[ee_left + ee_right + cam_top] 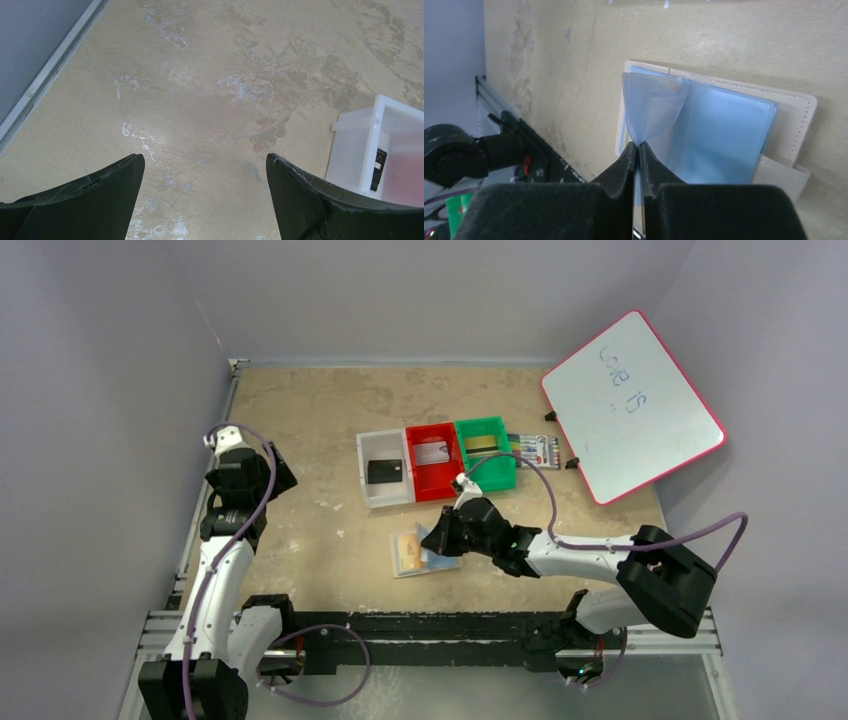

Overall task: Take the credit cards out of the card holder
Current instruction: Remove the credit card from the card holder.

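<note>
A red bin (437,488) sits mid-table (300,410). A white bin (384,495) touches its left side and a green bin (492,475) its right. Farther right lie a striped marker pack (535,449), then a tilted pink-rimmed whiteboard (632,418) with blue scribble.

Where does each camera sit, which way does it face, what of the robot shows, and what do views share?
Top external: above and behind the bases, looking down on the table; left arm and right arm show.
Left wrist: looks down at bare table past its open left gripper; white bin at right.
Right wrist: looks along the right gripper, shut on the card holder's blue sleeve.
Shared: white bin, in top and left wrist.
</note>
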Tool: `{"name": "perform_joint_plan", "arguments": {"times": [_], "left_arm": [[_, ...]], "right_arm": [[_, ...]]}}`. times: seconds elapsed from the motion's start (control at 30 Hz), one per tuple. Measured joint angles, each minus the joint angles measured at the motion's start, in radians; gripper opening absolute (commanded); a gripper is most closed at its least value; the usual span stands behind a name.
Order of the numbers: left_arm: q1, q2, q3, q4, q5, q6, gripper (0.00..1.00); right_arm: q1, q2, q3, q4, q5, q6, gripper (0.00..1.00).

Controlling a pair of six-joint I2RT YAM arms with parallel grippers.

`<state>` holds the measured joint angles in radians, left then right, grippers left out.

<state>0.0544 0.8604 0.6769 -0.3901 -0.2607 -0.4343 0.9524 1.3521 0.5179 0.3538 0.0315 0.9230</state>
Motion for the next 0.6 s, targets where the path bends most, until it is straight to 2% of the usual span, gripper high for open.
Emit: {"name": "perform_joint_plan", "arguments": {"times": [0.1, 0.3, 0.4, 0.6], "left_arm": [[0.000, 0.000, 0.000, 0.000, 0.000, 0.000, 0.91], [0.000, 0.005, 0.002, 0.000, 0.044, 0.005, 0.91], [0.000, 0.015, 0.011, 0.002, 0.129, 0.008, 0.87], [-0.034, 0.018, -0.002, 0.050, 0.408, -0.076, 0.85]], "right_arm": [[0.000, 0.005, -0.002, 0.060, -0.049, -0.006, 0.07], [-0.003, 0.003, -0.008, 0.108, -0.050, 0.024, 0.07], [-0.011, 0.020, -0.027, 0.116, -0.050, 0.047, 0.06], [-0.028, 0.066, -0.057, 0.132, -0.050, 0.089, 0.07]]}}
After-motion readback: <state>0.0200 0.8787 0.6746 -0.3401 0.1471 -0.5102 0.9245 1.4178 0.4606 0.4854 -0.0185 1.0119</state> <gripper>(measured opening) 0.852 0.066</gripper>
